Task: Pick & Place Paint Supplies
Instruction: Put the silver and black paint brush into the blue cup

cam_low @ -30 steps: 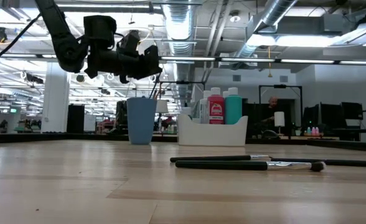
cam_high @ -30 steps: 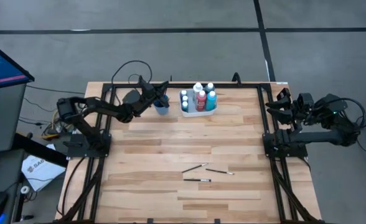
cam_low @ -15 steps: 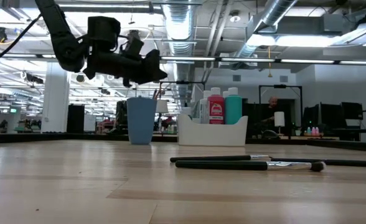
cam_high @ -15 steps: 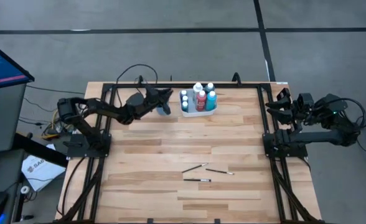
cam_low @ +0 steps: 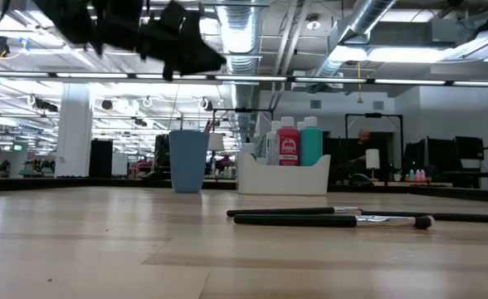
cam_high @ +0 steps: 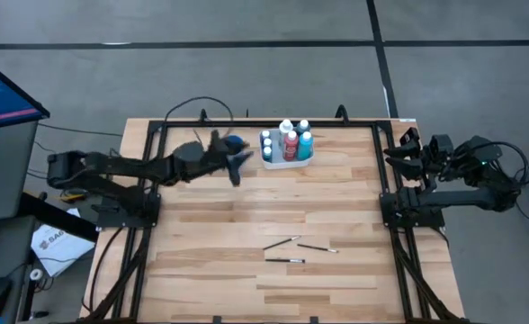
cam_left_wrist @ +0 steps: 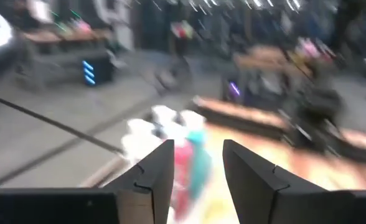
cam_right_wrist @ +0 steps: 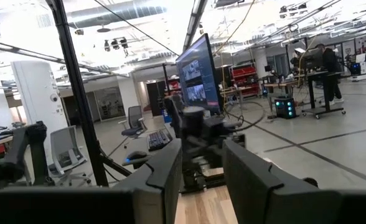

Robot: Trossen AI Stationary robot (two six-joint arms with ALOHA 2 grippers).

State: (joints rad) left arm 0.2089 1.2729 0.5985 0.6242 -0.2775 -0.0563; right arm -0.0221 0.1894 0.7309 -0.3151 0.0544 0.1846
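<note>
left gripper (cam_high: pixel 238 165): fingers spread, empty, raised just beside the blue cup (cam_high: pixel 233 144) | right gripper (cam_right_wrist: pixel 198 180): fingers apart, empty, far from cup | paint bottles (cam_high: pixel 289 142): in white tray (cam_high: pixel 286 163) beside cup | three brushes (cam_high: pixel 297 249): on table (cam_high: pixel 210 216), well apart from cup

Your left arm stretches out nearly straight across the far side of the desk, its left gripper (cam_high: pixel 237 163) raised high above the desk surface. Its 2 fingers (cam_left_wrist: pixel 155 171) stand apart with a clear gap and nothing between them. Your right arm waits folded at its own edge, right gripper (cam_high: pixel 399 149) with jaws apart and empty.
</note>
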